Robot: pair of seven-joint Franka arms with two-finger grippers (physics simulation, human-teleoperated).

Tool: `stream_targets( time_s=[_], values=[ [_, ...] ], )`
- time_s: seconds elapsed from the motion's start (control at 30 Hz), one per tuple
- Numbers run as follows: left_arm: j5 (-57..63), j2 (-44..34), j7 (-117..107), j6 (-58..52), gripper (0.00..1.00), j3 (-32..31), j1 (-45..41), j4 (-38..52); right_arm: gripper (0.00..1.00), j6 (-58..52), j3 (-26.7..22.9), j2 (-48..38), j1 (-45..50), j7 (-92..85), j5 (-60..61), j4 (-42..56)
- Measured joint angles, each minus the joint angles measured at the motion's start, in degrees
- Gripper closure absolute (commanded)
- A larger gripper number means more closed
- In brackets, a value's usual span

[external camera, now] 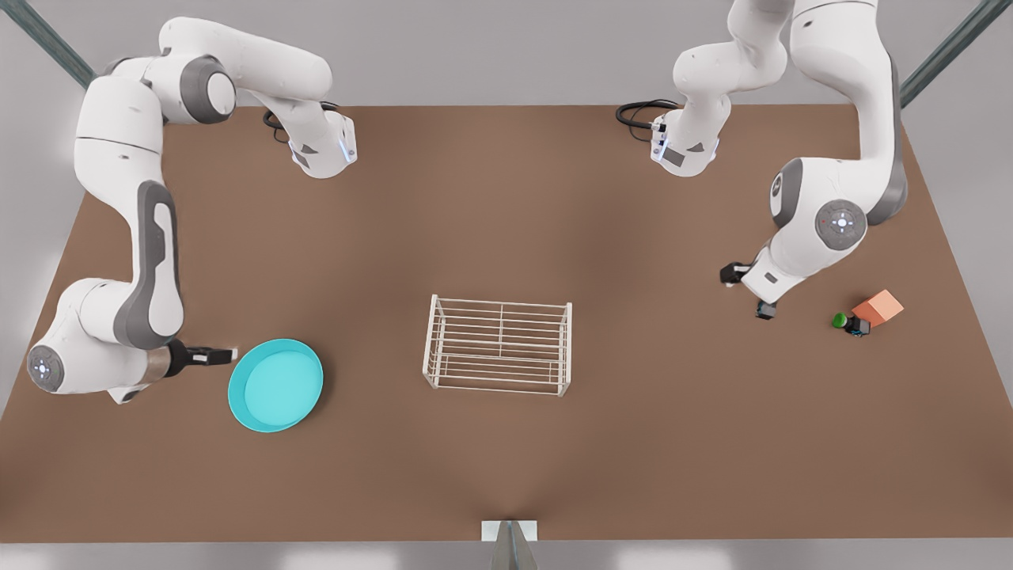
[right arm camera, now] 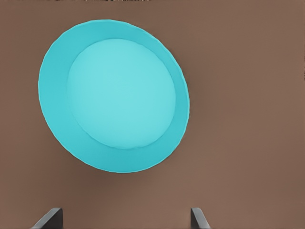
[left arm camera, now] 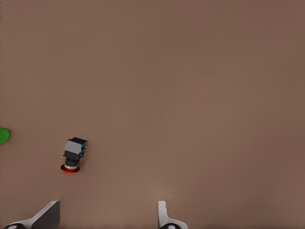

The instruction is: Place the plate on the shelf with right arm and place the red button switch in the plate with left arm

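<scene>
The teal plate [external camera: 275, 385] [right arm camera: 113, 95] lies flat on the table at the front view's left. My right gripper [external camera: 214, 356] [right arm camera: 124, 219] is low beside the plate's rim, open and holding nothing. The white wire shelf [external camera: 498, 345] stands at mid-table with nothing on it. At the front view's right, the red button switch [left arm camera: 72, 156] [external camera: 765, 309] lies on its side, red cap toward my left gripper [left arm camera: 107, 215] [external camera: 744, 275]. That gripper hovers over the table, open, with the switch just beyond one fingertip [left arm camera: 47, 213].
A green-capped button switch [external camera: 847, 321] [left arm camera: 3, 136] and an orange block [external camera: 878, 305] sit close together, a little past the red switch toward the front view's right edge. Bare brown table lies between the shelf and my left arm.
</scene>
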Motion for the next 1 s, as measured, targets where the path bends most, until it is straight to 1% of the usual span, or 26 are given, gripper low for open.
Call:
stream_targets(
  time_s=[0.13,0.3,0.37,0.4,0.43,0.47,0.5,0.63,0.67,0.8,0.83,0.87,0.9,1.0],
  values=[
    [0.15,0.05,2.29,4.57,0.00,1.24,1.63,-3.99,0.00,6.46,0.06,5.22,-1.49,-4.82,0.59,-0.03],
    [0.20,3.60,5.05,8.10,0.00,1.27,6.89,-4.62,0.00,13.23,-0.09,10.92,-1.52,-10.62,0.90,0.29],
    [0.21,5.42,6.11,9.27,0.00,1.27,10.24,-4.60,0.09,15.37,-0.04,11.94,-1.41,-12.50,0.95,0.31],
    [0.27,6.49,6.60,9.90,0.00,1.28,11.65,-4.49,0.28,16.25,-0.03,12.22,-1.30,-13.37,0.96,0.31],
    [0.34,7.56,7.07,10.62,0.00,1.28,12.47,-4.39,0.43,16.99,-0.02,12.36,-1.20,-14.20,1.04,0.31],
    [0.40,8.54,7.50,11.33,0.00,1.28,12.65,-4.35,0.48,17.59,-0.02,12.43,-1.15,-15.02,1.16,0.32],
    [0.44,9.42,7.90,12.02,0.00,1.27,12.46,-4.40,0.48,18.10,0.02,12.51,-0.97,-15.78,1.28,0.32],
    [0.52,11.96,9.26,14.18,0.00,1.25,11.95,-4.54,0.66,19.56,0.07,12.91,-0.67,-18.12,1.14,0.32],
    [0.54,12.58,9.57,14.65,0.00,1.32,12.07,-4.60,0.68,19.80,0.07,12.93,-0.66,-18.61,1.12,0.32],
    [2.75,14.54,10.73,18.01,0.00,1.42,13.99,-7.34,0.68,20.44,0.09,13.35,-0.53,-20.24,1.08,0.32],
    [3.56,15.28,10.99,19.02,0.00,1.45,14.18,-7.56,0.70,20.54,0.13,13.41,-0.50,-20.54,1.07,0.32],
    [4.17,15.82,11.32,19.95,0.00,1.48,14.44,-7.68,0.80,20.62,0.18,13.41,-0.49,-20.85,1.13,0.35],
    [4.63,16.30,11.72,20.77,0.00,1.49,14.99,-7.74,0.82,20.65,0.26,13.35,-0.48,-21.16,1.22,0.70],
    [5.49,17.56,12.82,22.92,0.00,1.51,15.59,-7.79,0.82,20.59,0.32,13.11,-0.50,-21.97,1.36,1.19]
  ],
)
